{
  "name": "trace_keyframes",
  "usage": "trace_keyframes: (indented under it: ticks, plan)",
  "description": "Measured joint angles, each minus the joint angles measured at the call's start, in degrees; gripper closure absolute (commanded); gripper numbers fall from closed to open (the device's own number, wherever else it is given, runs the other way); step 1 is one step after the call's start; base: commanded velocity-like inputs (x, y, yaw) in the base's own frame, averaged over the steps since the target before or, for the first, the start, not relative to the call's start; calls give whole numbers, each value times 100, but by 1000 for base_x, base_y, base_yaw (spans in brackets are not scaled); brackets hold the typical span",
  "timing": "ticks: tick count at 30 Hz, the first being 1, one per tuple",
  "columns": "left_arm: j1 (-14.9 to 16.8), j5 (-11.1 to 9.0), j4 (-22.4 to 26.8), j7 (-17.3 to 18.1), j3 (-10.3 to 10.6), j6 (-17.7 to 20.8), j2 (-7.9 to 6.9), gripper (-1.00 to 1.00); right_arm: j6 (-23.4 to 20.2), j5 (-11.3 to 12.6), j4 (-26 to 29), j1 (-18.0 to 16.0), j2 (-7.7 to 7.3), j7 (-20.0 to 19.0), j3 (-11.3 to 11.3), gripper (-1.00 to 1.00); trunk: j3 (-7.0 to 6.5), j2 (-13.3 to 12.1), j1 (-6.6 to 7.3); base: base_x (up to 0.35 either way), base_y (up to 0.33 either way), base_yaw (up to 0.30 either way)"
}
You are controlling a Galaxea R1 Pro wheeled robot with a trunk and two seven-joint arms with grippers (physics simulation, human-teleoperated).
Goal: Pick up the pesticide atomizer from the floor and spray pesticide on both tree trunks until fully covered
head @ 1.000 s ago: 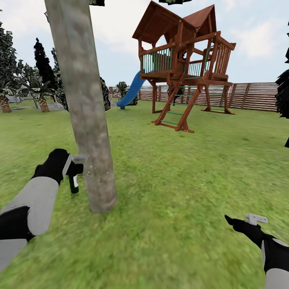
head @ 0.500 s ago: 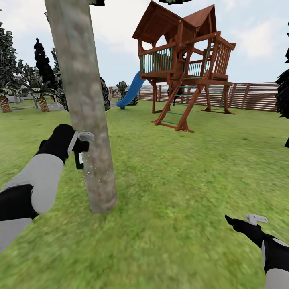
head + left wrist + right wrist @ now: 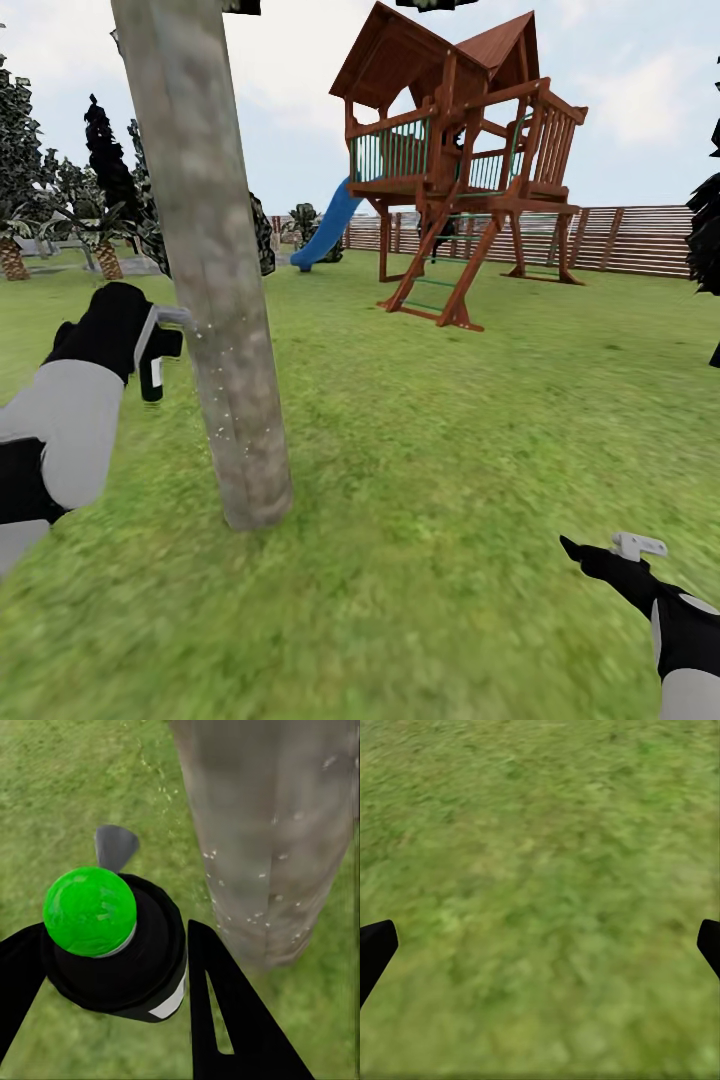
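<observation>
A thick pale grey-brown tree trunk (image 3: 215,280) rises from the lawn just left of centre in the head view. Fine whitish pesticide speckles (image 3: 214,400) dot its left side. My left gripper (image 3: 155,345) is shut on the pesticide atomizer (image 3: 152,378), a small dark bottle whose nozzle points at the trunk from just left of it. In the left wrist view the atomizer (image 3: 124,960), with its green top, sits between the black fingers (image 3: 225,1020), the speckled trunk (image 3: 270,832) close ahead. My right gripper (image 3: 600,558) hovers low at the lower right, open over bare grass (image 3: 540,907).
A wooden playhouse (image 3: 455,160) with a blue slide (image 3: 325,225) stands behind, in front of a brown slat fence (image 3: 630,240). Dark trees (image 3: 105,165) and palm-like plants (image 3: 100,250) line the far left. Another dark tree (image 3: 705,240) stands at the right edge. Lawn spreads all around.
My left gripper has carried the atomizer up along the trunk, then a little left and away from it. Speckles now reach higher on the trunk. The right arm has stayed put.
</observation>
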State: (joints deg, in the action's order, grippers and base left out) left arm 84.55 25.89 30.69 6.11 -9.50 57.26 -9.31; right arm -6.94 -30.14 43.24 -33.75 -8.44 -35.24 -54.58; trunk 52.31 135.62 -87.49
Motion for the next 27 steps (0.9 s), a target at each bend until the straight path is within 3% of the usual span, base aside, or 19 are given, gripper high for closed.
trace_keyframes:
  ticks: [4,7,15,22,27]
  plan:
    - [149,-5,-158,18,-9,20,-8,100,0,-1,0,0,0,1,0,-100,1,-1,-1,0,0,0]
    - [163,7,-846,24,-25,4,-105,100,0,-1,0,0,0,6,0,-100,2,-1,-1,0,0,0]
    - [115,-11,-1691,371,-14,-152,-244,100,0,-1,0,0,9,7,0,-100,1,-1,-1,0,0,0]
    - [66,-16,-2454,392,-15,-840,-279,100,0,-1,0,0,9,8,0,-100,1,-1,-1,0,0,0]
    - [-258,-6,-2584,376,-15,-1141,-311,100,0,-1,0,0,9,8,0,-100,1,-1,-1,0,0,0]
